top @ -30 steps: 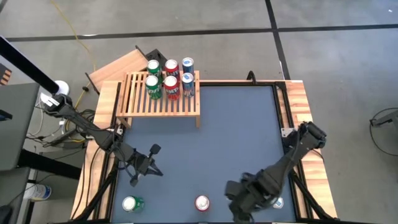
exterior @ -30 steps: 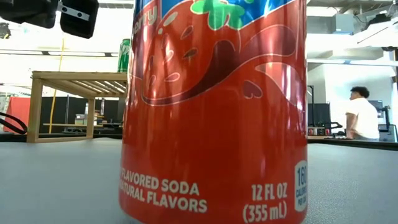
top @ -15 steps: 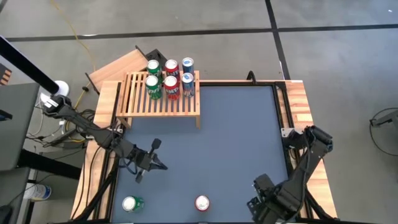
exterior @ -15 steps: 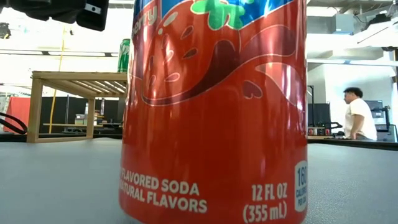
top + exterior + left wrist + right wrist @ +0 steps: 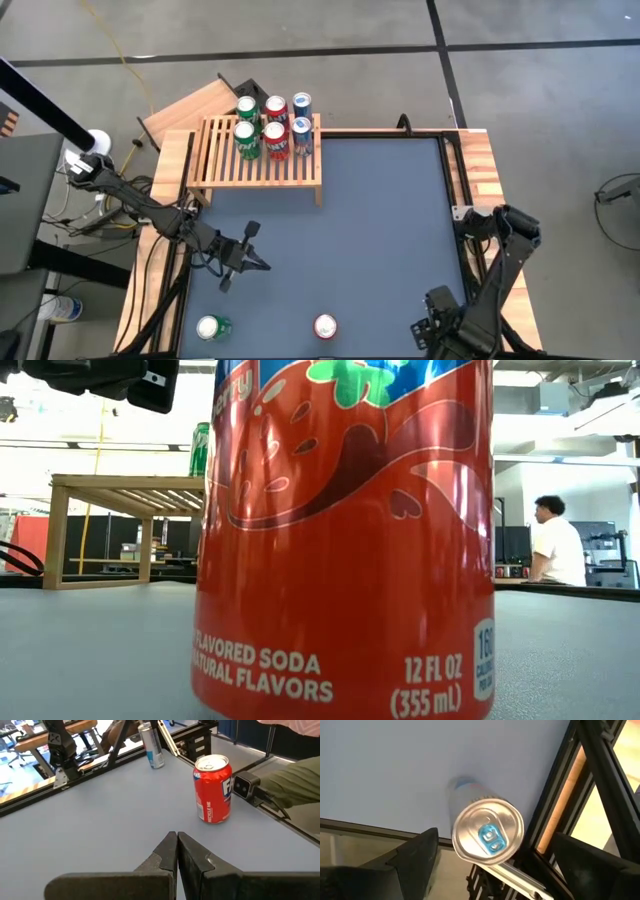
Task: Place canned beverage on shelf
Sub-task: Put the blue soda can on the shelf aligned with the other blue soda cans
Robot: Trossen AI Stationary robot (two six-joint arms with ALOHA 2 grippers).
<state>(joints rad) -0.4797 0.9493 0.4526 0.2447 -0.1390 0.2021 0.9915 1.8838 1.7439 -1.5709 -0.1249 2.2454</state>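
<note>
Since the earlier frame the right arm has pulled back to the near right corner of the desk (image 5: 380,220), and the left arm has shifted a little toward the middle.

Nearest, the right hand (image 5: 487,862) hangs right over a slim silver can with a blue tab (image 5: 487,835). Its two dark fingers (image 5: 415,862) stand wide apart, one on each side of the can top, holding nothing. That can stands upright by the desk's right edge.

Along the same near edge stand a red soda can (image 5: 325,326) in the middle (it fills the low view) and a green can (image 5: 212,327) to the left.

A bit farther in, the left hand (image 5: 258,264) floats above the gray desk, fingers pressed shut and empty, pointing toward the red can.

Farthest away, the wooden slatted shelf (image 5: 262,160) sits at the desk's far left corner. Six cans stand on its back part: two green cans (image 5: 246,130), two red cans (image 5: 276,128) and two blue cans (image 5: 301,125).

Beyond the desk, a person (image 5: 556,545) in a white shirt stands in the room.
</note>
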